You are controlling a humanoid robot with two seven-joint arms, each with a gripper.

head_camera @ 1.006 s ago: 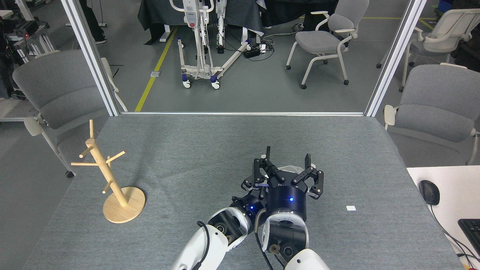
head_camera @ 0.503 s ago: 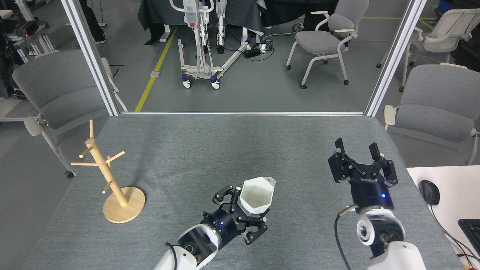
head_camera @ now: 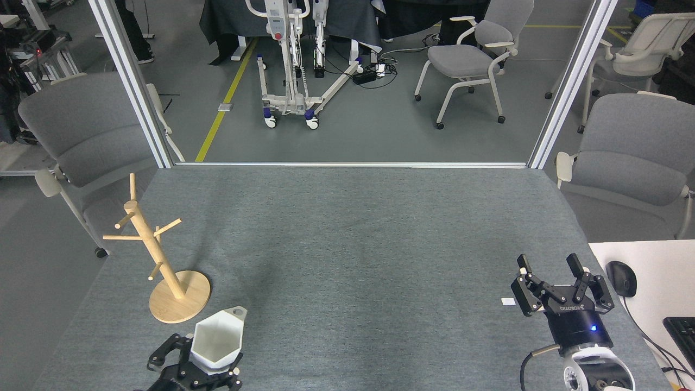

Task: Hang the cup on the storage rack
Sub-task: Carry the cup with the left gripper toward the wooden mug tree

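Note:
The white hexagonal cup [head_camera: 216,341] is low in the head view, left of centre, rim facing up and its small handle loop pointing away from me. My left gripper [head_camera: 195,364] is shut on the cup, dark fingers on both its sides. The wooden storage rack [head_camera: 156,255] stands just beyond and left of the cup, its round base on the grey table and its pegs bare. My right gripper [head_camera: 548,265] stands open at the lower right, holding nothing, far from the cup.
Grey table mat [head_camera: 353,244] spans the view. A small white tag [head_camera: 508,302] lies left of the right gripper. A white desk with a mouse [head_camera: 621,278] and keyboard [head_camera: 683,332] sits at the right edge. Grey chairs [head_camera: 81,136] flank the table.
My left gripper carried the cup from the table's middle leftward and toward me, ending beside the rack's base. My right gripper pulled back toward the lower right, staying open.

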